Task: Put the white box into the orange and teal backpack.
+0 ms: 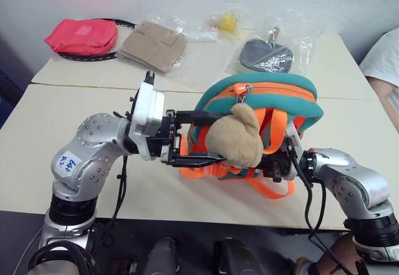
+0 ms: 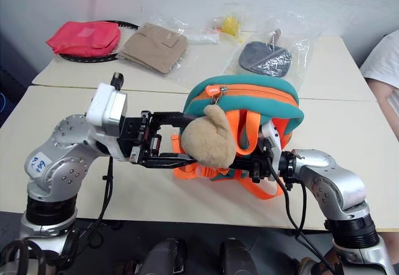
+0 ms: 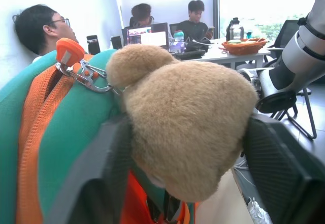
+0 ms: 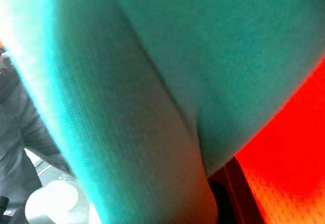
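Backpack-handling step: orange and teal backpack (image 1: pixel 262 97) upright on table (image 1: pixel 37 163), right gripper (image 1: pixel 282 163) clenched on its side, left gripper (image 1: pixel 199 139) part-open straddling plush head (image 1: pixel 235 139); zipper partly open, white box unsighted; next, zip fully shut.

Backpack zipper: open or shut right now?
Partly open. The orange and teal backpack shows its orange zipper line not fully closed along the top, with a gap beside the pull above the plush head.

The orange and teal backpack (image 1: pixel 262 97) stands upright near the table's front edge, zip not fully closed along its top, tan plush head (image 1: pixel 235 139) facing the robot
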Tool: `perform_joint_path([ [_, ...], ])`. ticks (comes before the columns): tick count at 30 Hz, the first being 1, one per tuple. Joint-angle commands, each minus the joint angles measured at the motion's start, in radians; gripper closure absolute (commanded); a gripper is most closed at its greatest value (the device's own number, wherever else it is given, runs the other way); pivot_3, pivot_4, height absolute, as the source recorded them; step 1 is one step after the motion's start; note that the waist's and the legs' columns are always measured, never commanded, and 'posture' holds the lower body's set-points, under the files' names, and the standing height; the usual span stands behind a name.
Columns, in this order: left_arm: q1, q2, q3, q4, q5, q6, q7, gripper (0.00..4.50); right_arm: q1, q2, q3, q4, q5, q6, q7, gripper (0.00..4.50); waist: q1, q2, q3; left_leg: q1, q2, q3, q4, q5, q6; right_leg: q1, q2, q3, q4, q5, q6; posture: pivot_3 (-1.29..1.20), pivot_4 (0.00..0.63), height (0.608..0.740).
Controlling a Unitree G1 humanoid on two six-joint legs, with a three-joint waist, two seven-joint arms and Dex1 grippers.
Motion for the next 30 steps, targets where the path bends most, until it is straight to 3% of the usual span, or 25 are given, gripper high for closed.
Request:
perform_joint_path([
  [1, 0.007, 0.036, 0.031, -0.017, -0.006, -0.023, -0.007, 2.58, 0.007, 0.004, 0.006, -0.007, -0.010, -0.012, 0.003, 4.48, -0.001, 0.000, 0.000, 0.000, 0.000, 0.000, 0.000, 0.000, 0.000, 0.000, 0.000, 0.000, 0.000, 0.000, 0.000, 0.00, 0.150, 0.740],
  [6, -0.052, 0.116, 0.142, 0.126, 0.033, -0.059, 0.026, 3.76, 0.038, 0.001, -0.001, -0.020, -0.015, -0.025, -0.001, 4.48, 0.001, 0.000, 0.000, 0.000, 0.000, -0.001, 0.000, 0.000, -0.001, 0.000, 0.000, -0.001, -0.001, 0.000, 0.000, 0.00, 0.150, 0.740],
  [10, -0.059, 0.202, 0.196, 0.250, 0.098, -0.083, 0.046, 3.76, 0.061, 0.009, -0.017, -0.033, -0.010, -0.036, -0.032, 4.48, -0.001, 0.000, 0.000, 0.000, 0.000, -0.001, 0.000, 0.000, -0.001, 0.000, 0.000, -0.002, -0.001, 0.000, 0.000, 0.00, 0.150, 0.740],
  [15, 0.020, 0.274, 0.105, 0.420, 0.278, -0.129, 0.064, 3.76, 0.083, 0.010, -0.026, -0.050, 0.013, -0.025, -0.047, 4.48, 0.001, 0.000, 0.000, 0.000, 0.000, -0.001, -0.001, 0.000, -0.001, 0.000, 0.000, -0.002, 0.000, 0.000, 0.000, 0.00, 0.150, 0.740],
  [19, 0.068, 0.183, 0.038, 0.508, 0.307, -0.125, 0.091, 3.76, 0.099, 0.018, -0.034, -0.063, 0.021, -0.027, -0.068, 4.48, 0.002, 0.000, 0.000, 0.000, 0.000, -0.002, 0.000, 0.000, 0.000, 0.001, -0.001, -0.002, 0.000, 0.000, 0.000, 0.00, 0.150, 0.740],
  [24, 0.185, 0.115, -0.109, 0.483, 0.372, -0.202, 0.028, 3.76, 0.118, 0.033, -0.038, -0.081, 0.028, -0.033, -0.087, 4.48, 0.002, 0.001, -0.001, 0.000, 0.000, -0.002, -0.001, 0.000, 0.000, 0.001, -0.001, -0.003, 0.000, 0.000, 0.000, 0.00, 0.150, 0.740],
  [30, 0.262, 0.074, -0.084, 0.399, 0.307, -0.231, -0.002, 3.76, 0.139, 0.045, -0.051, -0.095, 0.035, -0.049, -0.095, 4.48, 0.012, 0.002, -0.002, 0.000, -0.001, -0.004, 0.000, 0.000, 0.001, 0.002, -0.003, -0.005, -0.001, 0.000, 0.000, 0.00, 0.150, 0.740],
])
